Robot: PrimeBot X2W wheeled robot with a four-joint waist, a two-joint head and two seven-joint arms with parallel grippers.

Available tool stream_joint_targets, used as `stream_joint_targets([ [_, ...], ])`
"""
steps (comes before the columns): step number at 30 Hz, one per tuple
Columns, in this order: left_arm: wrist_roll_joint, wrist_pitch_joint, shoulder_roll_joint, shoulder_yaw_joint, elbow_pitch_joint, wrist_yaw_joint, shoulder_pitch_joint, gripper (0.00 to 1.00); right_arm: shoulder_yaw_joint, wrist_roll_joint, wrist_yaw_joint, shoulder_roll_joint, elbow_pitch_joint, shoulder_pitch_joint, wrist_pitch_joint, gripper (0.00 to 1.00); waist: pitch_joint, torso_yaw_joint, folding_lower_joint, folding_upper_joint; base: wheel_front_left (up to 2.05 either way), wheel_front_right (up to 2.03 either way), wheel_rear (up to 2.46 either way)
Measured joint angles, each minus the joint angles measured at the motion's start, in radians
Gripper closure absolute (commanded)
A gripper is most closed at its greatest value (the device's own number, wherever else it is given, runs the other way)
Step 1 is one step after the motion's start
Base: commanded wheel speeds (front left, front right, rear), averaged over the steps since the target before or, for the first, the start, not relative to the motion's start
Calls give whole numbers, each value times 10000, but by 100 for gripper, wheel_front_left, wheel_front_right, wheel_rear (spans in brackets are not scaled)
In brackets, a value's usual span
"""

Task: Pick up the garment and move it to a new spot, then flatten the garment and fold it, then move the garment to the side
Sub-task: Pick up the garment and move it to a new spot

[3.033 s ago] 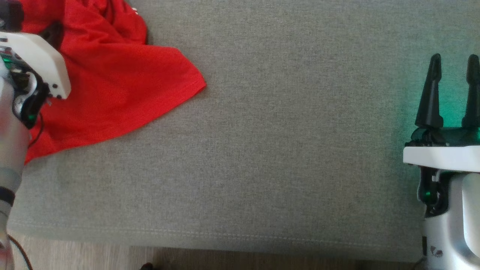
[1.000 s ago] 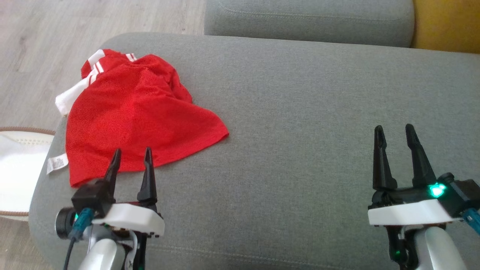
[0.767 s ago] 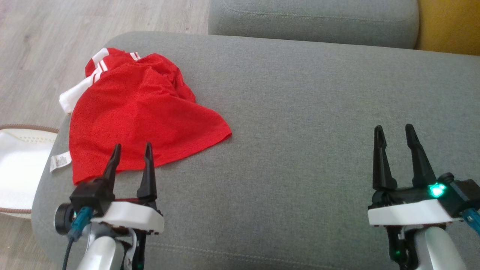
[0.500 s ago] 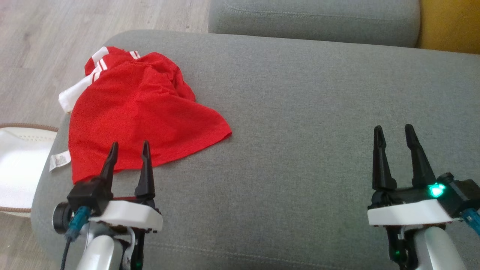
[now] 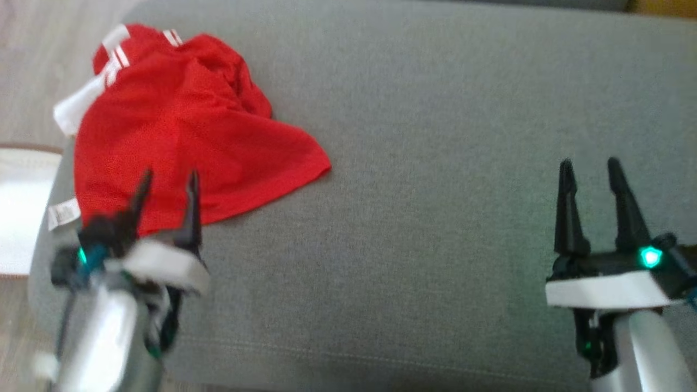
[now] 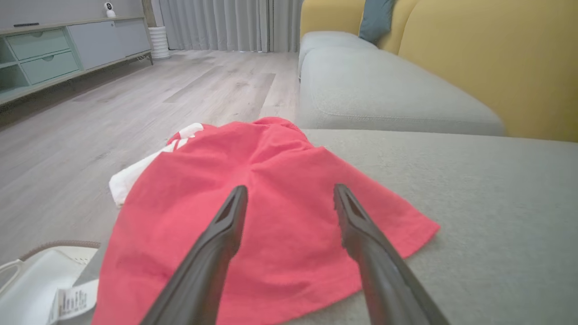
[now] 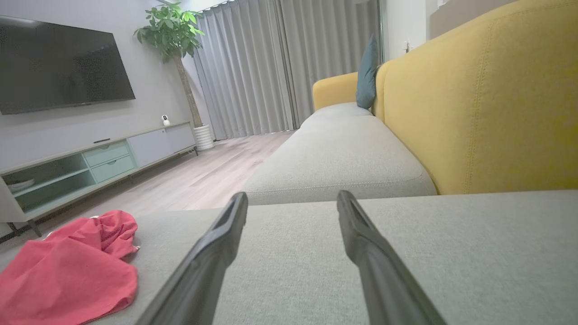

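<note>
The garment (image 5: 179, 136) is a red shirt with white stripes and a white trim, lying crumpled at the left end of the grey sofa seat (image 5: 435, 163). My left gripper (image 5: 167, 182) hovers open over the near hem of the garment, nothing between its fingers. Seen from the left wrist, the garment (image 6: 266, 203) spreads under my left gripper (image 6: 289, 196). Over bare cushion at the right, my right gripper (image 5: 591, 166) stands open and empty. From the right wrist the garment (image 7: 72, 271) lies far to the left of my right gripper (image 7: 291, 203).
A white label (image 5: 62, 213) sticks out of the garment at the seat's left edge. A white woven object (image 5: 22, 212) lies on the wooden floor beside the sofa. A second grey cushion (image 6: 375, 95) and the yellow backrest (image 7: 487, 113) lie beyond.
The head camera has tilted down, so the whole picture has shifted. My left gripper has moved forward over the garment's near hem. The right gripper has risen a little and shifted.
</note>
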Motion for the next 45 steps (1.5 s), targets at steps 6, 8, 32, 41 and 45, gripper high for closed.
stream_joint_targets([
  [6,90,1438,1112,-17,995,-988,-3050,0,-359,-445,0,-4,-326,-968,0,0,1371,-29,3,0,0,0,0],
  [8,90,1918,1452,-50,1383,-1243,-3870,0,-445,-529,0,-4,-401,-1151,0,0,1776,-37,3,0,0,0,0],
  [32,-3862,5496,3942,-4614,5101,-1732,-9002,0,-232,-1279,0,-15,-771,-1802,-2,0,3830,-363,0,0,0,0,0],
  [41,-5001,5505,4126,-5446,5641,-1732,-9452,100,-196,-1252,0,-15,-815,-1803,-2,0,4060,-542,1,-1,0,0,0],
  [45,-5225,5166,4107,-5509,5889,-1733,-9553,100,-201,-1223,0,-15,-811,-1807,-2,0,4060,-545,1,-1,0,0,0],
])
